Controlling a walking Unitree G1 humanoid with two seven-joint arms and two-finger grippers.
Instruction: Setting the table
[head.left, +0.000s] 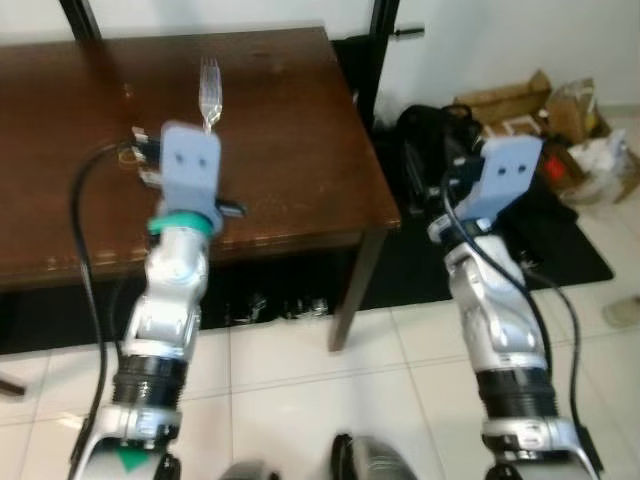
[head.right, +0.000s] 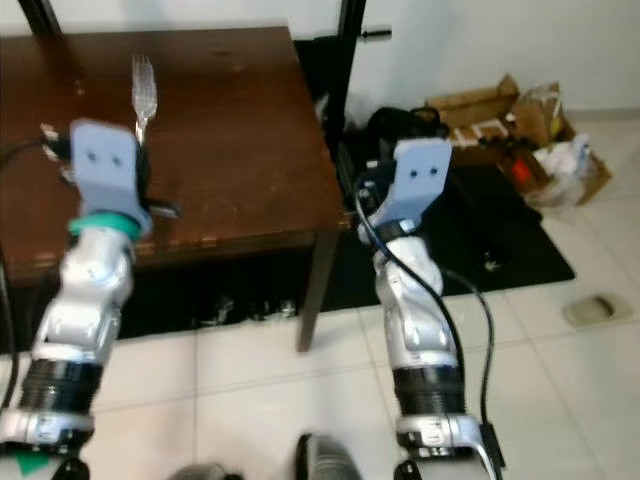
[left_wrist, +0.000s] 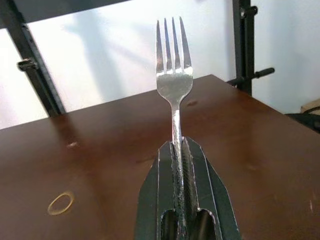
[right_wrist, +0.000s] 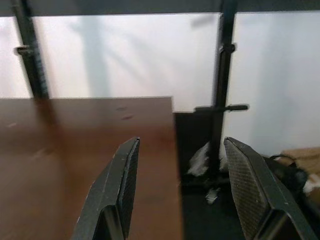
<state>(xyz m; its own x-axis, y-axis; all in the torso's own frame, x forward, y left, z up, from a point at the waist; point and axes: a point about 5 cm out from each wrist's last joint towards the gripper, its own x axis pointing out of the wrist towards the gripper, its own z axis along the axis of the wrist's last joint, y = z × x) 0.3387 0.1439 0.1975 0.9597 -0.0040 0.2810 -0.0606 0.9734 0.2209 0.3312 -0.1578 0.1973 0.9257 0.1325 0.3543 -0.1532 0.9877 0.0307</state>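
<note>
A silver fork (head.left: 209, 92) is held over the dark brown wooden table (head.left: 280, 160), tines pointing toward the far side. My left gripper (left_wrist: 179, 165) is shut on the fork's (left_wrist: 173, 80) handle, with both black fingers (left_wrist: 197, 185) pressed against it above the tabletop. My right gripper (right_wrist: 180, 185) is open with nothing between its fingers (right_wrist: 117, 185); it hovers beside the table's right edge, raised over the floor. The right arm's (head.left: 495, 290) blue wrist plate (head.left: 510, 170) hides its fingers from the head views.
A small ring (left_wrist: 61, 203) lies on the tabletop near the left gripper. Black bags (head.left: 430, 140), cardboard boxes (head.left: 505, 100) and a dark mat (head.left: 560, 240) clutter the floor right of the table. Black stand poles (right_wrist: 222, 75) rise behind the table. White tiled floor lies in front.
</note>
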